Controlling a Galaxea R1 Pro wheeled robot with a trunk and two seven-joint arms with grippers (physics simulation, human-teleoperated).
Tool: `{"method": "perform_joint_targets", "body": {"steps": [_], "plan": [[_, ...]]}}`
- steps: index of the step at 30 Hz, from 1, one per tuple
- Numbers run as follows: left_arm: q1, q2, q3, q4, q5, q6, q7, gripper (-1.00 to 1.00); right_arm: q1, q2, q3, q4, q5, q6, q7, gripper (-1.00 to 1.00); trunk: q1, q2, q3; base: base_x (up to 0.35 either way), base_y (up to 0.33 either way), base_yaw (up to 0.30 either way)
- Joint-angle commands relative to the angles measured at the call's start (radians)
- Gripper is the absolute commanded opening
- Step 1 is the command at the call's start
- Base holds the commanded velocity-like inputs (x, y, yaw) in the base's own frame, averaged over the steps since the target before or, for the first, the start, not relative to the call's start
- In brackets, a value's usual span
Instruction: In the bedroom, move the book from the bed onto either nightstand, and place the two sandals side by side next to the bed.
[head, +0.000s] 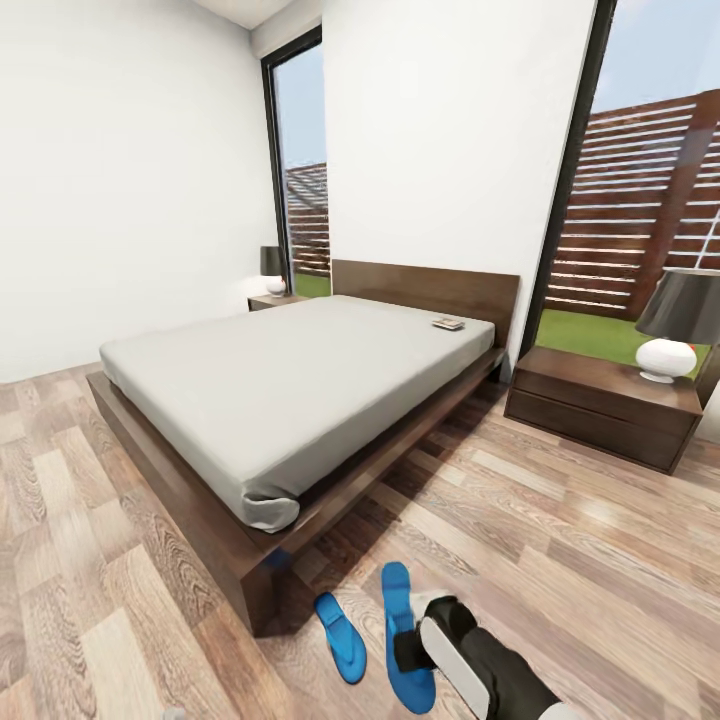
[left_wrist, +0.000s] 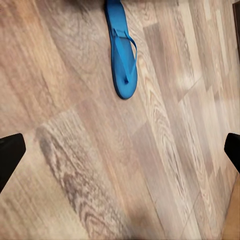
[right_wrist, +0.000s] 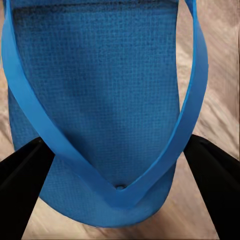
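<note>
Head view: the bed fills the middle of the white-walled bedroom, its grey mattress bare except for the book, which lies near the headboard on the side toward the near nightstand. That nightstand carries a lamp with a dark shade; the far nightstand beyond the bed holds a second lamp. On the wood floor off the bed's foot corner lie the two sandals: the left sandal nearer the frame, the right sandal just beside it, roughly parallel. The right arm reaches down over the right sandal, its right claw at the strap.

Left wrist view: the left claw stands wide open above bare planks, dark tips at both edges. One blue sandal lies well ahead, untouched.

Right wrist view: the right claw is open, its fingers straddling the sandal's toe end, outside the thong strap.
</note>
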Motion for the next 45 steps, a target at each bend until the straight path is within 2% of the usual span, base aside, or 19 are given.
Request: {"method": "perform_joint_targets", "body": {"steps": [1,3,5,8,10,12,15,20,26,38,45], "plan": [[0.0,0.0,-0.007,0.0,0.01,0.006,-0.003,1.0,-0.001,0.002,0.023,0.0,0.016,0.0,0.005,-1.0,0.0,0.0,-0.001,0.0,0.0,0.0],[0.0,0.002,-0.007,0.0,0.011,0.012,-0.004,1.0,-0.001,0.007,0.072,0.002,0.062,-0.008,0.048,-1.0,0.0,0.0,-0.001,0.0,0.0,0.0],[0.0,0.004,-0.006,-0.001,0.011,0.027,-0.004,1.0,-0.001,0.01,0.105,0.003,0.086,-0.015,0.086,-1.0,0.0,0.0,-0.001,0.0,0.0,0.0],[0.0,0.011,-0.004,-0.001,0.011,0.061,-0.003,1.0,-0.001,0.011,0.124,0.003,0.101,-0.021,0.121,-1.0,0.0,-0.001,-0.005,0.0,0.0,0.0],[0.0,0.014,-0.003,-0.001,0.011,0.074,-0.003,1.0,-0.001,0.009,0.114,0.003,0.103,-0.024,0.13,-1.0,0.001,-0.001,-0.013,0.0,0.0,0.0],[0.0,0.02,-0.002,-0.001,0.011,0.081,-0.003,1.0,-0.001,0.007,0.084,0.003,0.103,-0.025,0.134,-1.0,0.002,-0.002,-0.02,0.0,0.0,0.0],[0.0,0.026,-0.002,-0.001,0.011,0.086,-0.001,1.0,-0.001,0.005,0.012,0.003,0.105,-0.026,0.138,-1.0,0.003,-0.002,-0.032,0.0,0.0,0.0],[0.0,0.028,-0.002,-0.001,0.011,0.087,-0.001,1.0,-0.001,0.003,-0.039,0.004,0.11,-0.027,0.139,-1.0,0.006,-0.003,-0.051,0.0,0.0,0.0],[0.0,0.028,-0.002,-0.001,0.011,0.088,0.0,1.0,-0.001,0.002,-0.055,0.004,0.115,-0.066,0.139,-1.0,0.008,-0.005,-0.077,0.0,0.0,0.096],[0.0,0.03,-0.002,-0.001,0.012,0.088,-0.002,1.0,-0.001,0.006,-0.05,0.005,0.117,-0.089,0.137,-1.0,0.014,-0.008,-0.131,0.0,0.0,0.227],[0.0,0.031,-0.002,-0.001,0.013,0.088,-0.004,1.0,-0.001,0.006,-0.049,0.005,0.117,-0.097,0.137,-1.0,0.014,-0.008,-0.136,0.0,0.0,0.24]]}}
